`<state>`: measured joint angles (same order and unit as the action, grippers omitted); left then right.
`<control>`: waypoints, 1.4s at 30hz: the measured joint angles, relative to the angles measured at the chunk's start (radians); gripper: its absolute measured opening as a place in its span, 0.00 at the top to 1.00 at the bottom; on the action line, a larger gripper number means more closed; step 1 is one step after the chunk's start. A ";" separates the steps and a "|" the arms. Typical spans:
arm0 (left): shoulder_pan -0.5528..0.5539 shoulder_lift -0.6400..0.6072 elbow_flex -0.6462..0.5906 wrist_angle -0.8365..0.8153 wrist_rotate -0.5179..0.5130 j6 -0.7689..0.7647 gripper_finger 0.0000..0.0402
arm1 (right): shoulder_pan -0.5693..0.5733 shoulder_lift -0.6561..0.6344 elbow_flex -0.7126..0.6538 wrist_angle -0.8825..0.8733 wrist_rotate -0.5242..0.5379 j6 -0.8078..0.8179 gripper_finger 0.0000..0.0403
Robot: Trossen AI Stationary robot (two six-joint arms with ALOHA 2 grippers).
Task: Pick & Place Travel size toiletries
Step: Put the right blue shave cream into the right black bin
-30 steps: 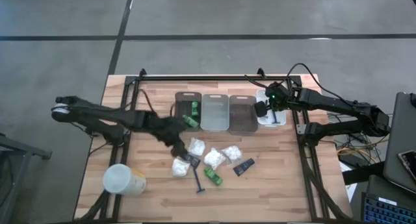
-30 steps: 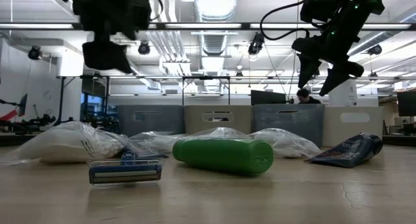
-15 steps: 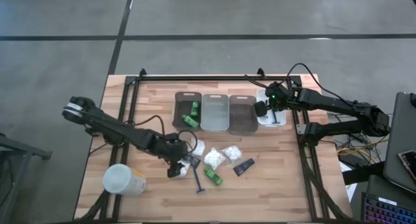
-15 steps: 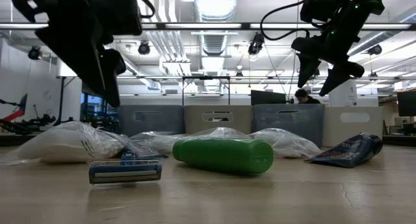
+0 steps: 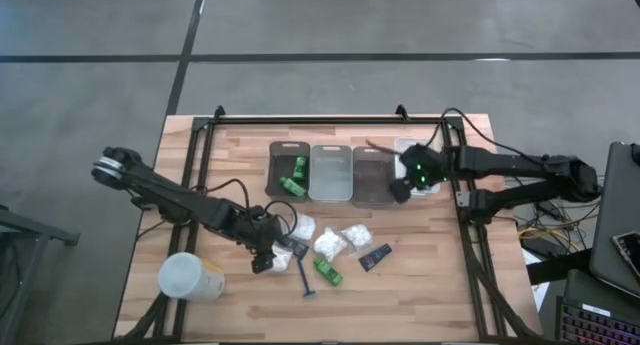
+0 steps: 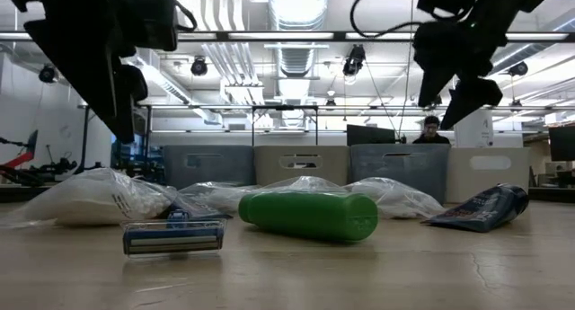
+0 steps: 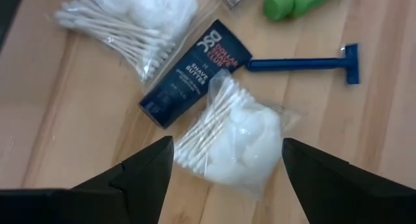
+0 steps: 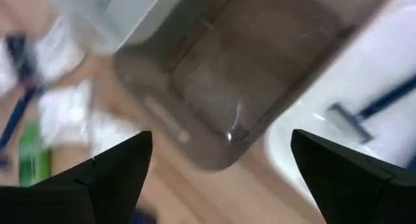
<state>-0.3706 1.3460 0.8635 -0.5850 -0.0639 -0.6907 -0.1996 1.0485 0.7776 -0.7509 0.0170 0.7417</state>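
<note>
From above, the left hand [image 5: 264, 261] hangs over the left end of the toiletry cluster on the wooden surface [image 5: 430, 285], fingers spread and holding nothing, right above a white packet [image 5: 276, 253]. The left wrist view gives what the overhead cannot: that packet [image 7: 237, 141] is a clear bag of cotton swabs, lying between the two open fingers [image 7: 140, 175], and touching it is a black tube [image 7: 196, 73] printed with shave butter lettering, with a second swab bag [image 7: 130, 19] beyond, a blue razor [image 7: 305, 63] and one end of a green bottle [image 7: 296, 1]. The right hand [image 5: 403, 188] sits at the near edge of the bin row, between the dark bin [image 5: 372, 175] and the white bin [image 5: 428, 181] at the far right, also open and empty. Its wrist view shows a razor [image 8: 370, 113] lying inside the white bin [image 8: 325, 152], something the overhead barely resolves, and the dark bin [image 8: 247, 87] with nothing visible in it. Overhead, two green bottles [image 5: 294, 179] rest in the leftmost bin [image 5: 274, 170], and the clear bin [image 5: 331, 171] stands next to it. Still on the surface are more white packets [image 5: 342, 239], another black tube [image 5: 375, 256], a green bottle [image 5: 329, 273] and a dark razor [image 5: 303, 278]. The low view sets the razor head [image 6: 173, 236] and green bottle [image 6: 310, 215] nearest, with a person [image 6: 432, 130] visible far behind the bins. A white cylinder [image 5: 190, 278] lies at the near left.
</note>
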 joint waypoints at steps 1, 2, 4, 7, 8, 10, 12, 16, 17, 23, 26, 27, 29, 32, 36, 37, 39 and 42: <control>0.000 -0.005 0.000 0.000 0.000 0.000 0.27 | 0.028 0.000 0.000 0.000 0.000 -0.012 0.10; 0.000 -0.007 0.000 0.001 -0.001 0.000 0.27 | 0.056 0.000 0.000 0.000 -0.003 -0.024 0.10; 0.000 -0.008 0.000 -0.001 -0.003 0.004 0.27 | 0.110 0.000 0.000 0.002 -0.024 -0.053 0.10; 0.000 -0.009 0.000 -0.015 -0.004 0.022 0.27 | 0.189 0.000 0.000 0.002 -0.078 -0.062 0.10; 0.000 -0.009 0.000 -0.024 -0.005 0.029 0.27 | 0.213 0.000 0.000 0.002 -0.089 -0.061 0.10; 0.000 -0.009 0.000 -0.041 -0.006 0.042 0.27 | 0.257 0.000 0.000 0.002 -0.094 -0.062 0.10; 0.000 -0.009 0.000 -0.050 -0.008 0.057 0.27 | 0.296 0.006 0.000 0.004 -0.094 -0.080 0.10; 0.000 -0.009 -0.001 -0.055 -0.008 0.097 0.27 | 0.375 0.049 0.000 0.011 -0.096 -0.169 0.10; 0.000 -0.009 -0.001 -0.056 -0.008 0.106 0.27 | 0.393 0.066 0.000 0.012 -0.101 -0.200 0.10; 0.000 -0.009 -0.001 -0.061 -0.010 0.112 0.27 | 0.496 0.208 0.020 0.028 -0.089 -0.391 0.10; 0.000 -0.009 -0.002 -0.061 -0.010 0.105 0.27 | 0.533 0.289 0.051 0.024 -0.032 -0.494 0.10; 0.000 -0.009 -0.002 -0.061 -0.011 0.099 0.27 | 0.538 0.314 0.063 0.021 -0.024 -0.519 0.10; 0.000 -0.009 -0.002 -0.061 -0.014 0.084 0.27 | 0.545 0.357 0.082 0.025 -0.018 -0.551 0.10; 0.000 -0.009 -0.002 -0.062 -0.014 0.068 0.27 | 0.547 0.407 0.090 0.024 -0.018 -0.585 0.10; 0.000 -0.009 -0.002 -0.063 -0.014 0.063 0.27 | 0.547 0.437 0.086 0.025 -0.021 -0.617 0.13; -0.001 -0.009 -0.002 -0.063 -0.014 0.063 0.27 | 0.547 0.443 0.086 0.028 -0.022 -0.629 0.15; -0.001 -0.009 -0.002 -0.064 -0.014 0.065 0.27 | 0.551 0.457 0.085 0.046 -0.022 -0.648 0.19; -0.001 -0.009 -0.002 -0.071 -0.014 0.069 0.27 | 0.554 0.480 0.081 0.101 -0.025 -0.673 0.24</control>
<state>-0.3717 1.3369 0.8616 -0.6555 -0.0776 -0.6214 0.3541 1.5283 0.8590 -0.6497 -0.0082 0.0690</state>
